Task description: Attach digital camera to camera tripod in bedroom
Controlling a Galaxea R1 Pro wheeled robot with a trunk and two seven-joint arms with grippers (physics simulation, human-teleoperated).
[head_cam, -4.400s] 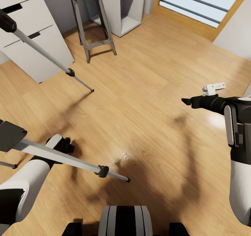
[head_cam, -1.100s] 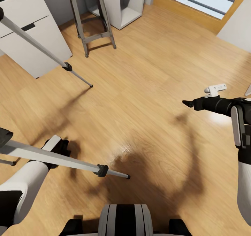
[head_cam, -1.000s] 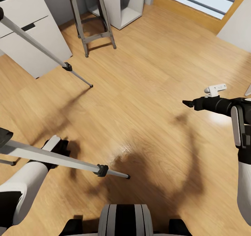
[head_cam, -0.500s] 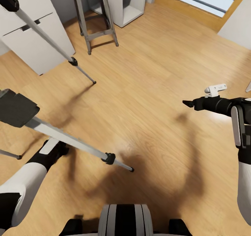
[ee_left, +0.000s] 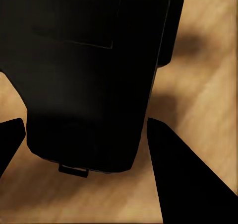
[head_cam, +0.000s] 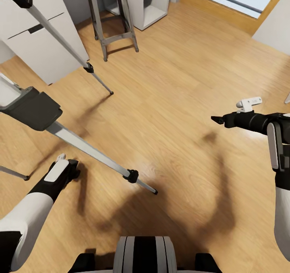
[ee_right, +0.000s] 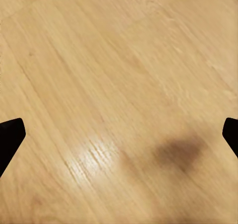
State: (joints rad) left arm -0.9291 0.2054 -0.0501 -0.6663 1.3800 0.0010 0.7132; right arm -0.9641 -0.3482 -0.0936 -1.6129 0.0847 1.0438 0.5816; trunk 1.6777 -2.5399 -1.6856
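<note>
Camera in my left jaws, tripod just ahead

My left jaws (ee_left: pixel 82 134) clasp the black camera (ee_left: pixel 84 70) low over the wood floor (head_cam: pixel 173 103). My right jaws (ee_right: pixel 119 134) hang wide apart over bare boards. The tripod (head_cam: pixel 92 154) stands at my left, one leg slanting beside my left arm.

The camera tripod (head_cam: pixel 80 144) runs off the head view's edge, its head unseen; the left tool (ee_left: pixel 84 134) holds a dark box, possibly the camera.
</note>
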